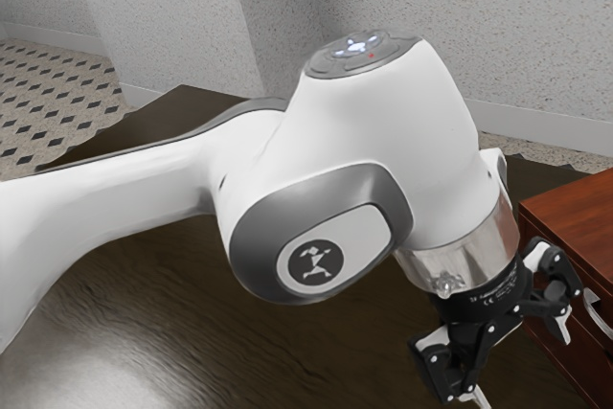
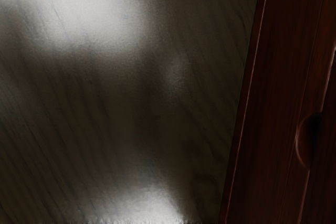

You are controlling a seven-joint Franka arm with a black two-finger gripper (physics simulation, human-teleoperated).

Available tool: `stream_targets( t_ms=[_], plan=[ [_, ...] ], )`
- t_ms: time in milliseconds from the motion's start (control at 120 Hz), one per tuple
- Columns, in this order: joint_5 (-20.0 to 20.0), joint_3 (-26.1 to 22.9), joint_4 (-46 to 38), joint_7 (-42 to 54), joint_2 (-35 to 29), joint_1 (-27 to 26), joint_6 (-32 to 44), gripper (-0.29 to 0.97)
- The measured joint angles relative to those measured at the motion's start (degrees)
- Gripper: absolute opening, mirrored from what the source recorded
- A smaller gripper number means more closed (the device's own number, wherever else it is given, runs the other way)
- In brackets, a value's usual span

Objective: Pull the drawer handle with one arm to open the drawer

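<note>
joint cap [image 1: 321,261]: white stick-figure emblem on a dark disc, no letters | wrist ring [image 1: 493,286]: line of tiny white print, too small to read | top cap [image 1: 359,47]: white lit marks and one red dot | other readable text: none

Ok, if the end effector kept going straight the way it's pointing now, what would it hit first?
Probably the dark tabletop: the end effector points down at it, with the drawer cabinet just beside that line. Depth is unclear.
</note>
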Motion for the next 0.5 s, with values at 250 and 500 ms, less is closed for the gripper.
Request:
stream_targets(
  t_ms=[250,500],
  plan=[
    [0.0,0.4,-0.2,-0.1,0.6,-1.3,0.5,0.68],
    [0.1,0.4,-0.6,0.2,1.0,-2.4,0.8,0.68]
  ],
)
